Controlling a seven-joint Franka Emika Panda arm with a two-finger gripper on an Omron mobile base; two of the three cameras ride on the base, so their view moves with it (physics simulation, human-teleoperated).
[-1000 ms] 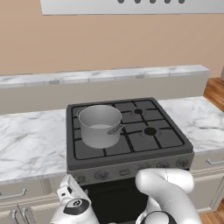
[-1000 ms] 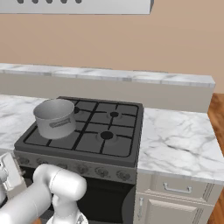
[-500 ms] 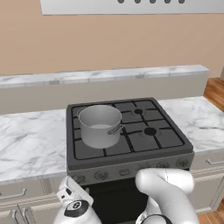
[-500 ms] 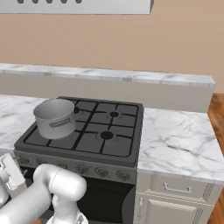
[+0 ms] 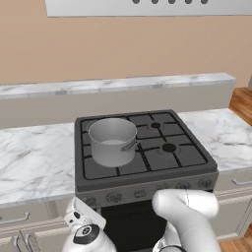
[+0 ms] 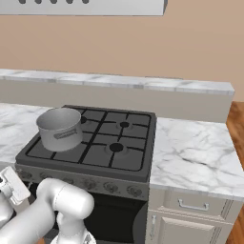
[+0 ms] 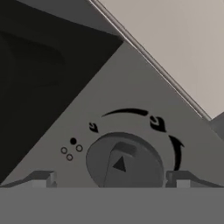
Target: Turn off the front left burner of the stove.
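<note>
The stove (image 5: pixel 162 158) (image 6: pixel 136 143) is a dark gas range with black grates and a row of small round knobs (image 5: pixel 114 197) on its front panel. My hand (image 5: pixel 82 216) (image 6: pixel 11 185) hangs low in front of the panel's left end. In the hand view a round grey knob (image 7: pixel 124 158) with a pointer ridge and flame marks around it lies very close. My gripper (image 7: pixel 111 179) is open, one fingertip (image 7: pixel 43 177) on each side of the knob, and I cannot tell whether they touch it.
A steel pot (image 5: pixel 112 141) (image 6: pixel 60 128) stands on the front left burner. Marble counters (image 5: pixel 34 165) (image 6: pixel 195 152) flank the stove. Drawers (image 6: pixel 193 206) sit below the right counter. The dark oven door (image 7: pixel 39 78) is below the knob panel.
The hand has edged slightly closer to the left end of the knob panel. The pot and stove have not moved.
</note>
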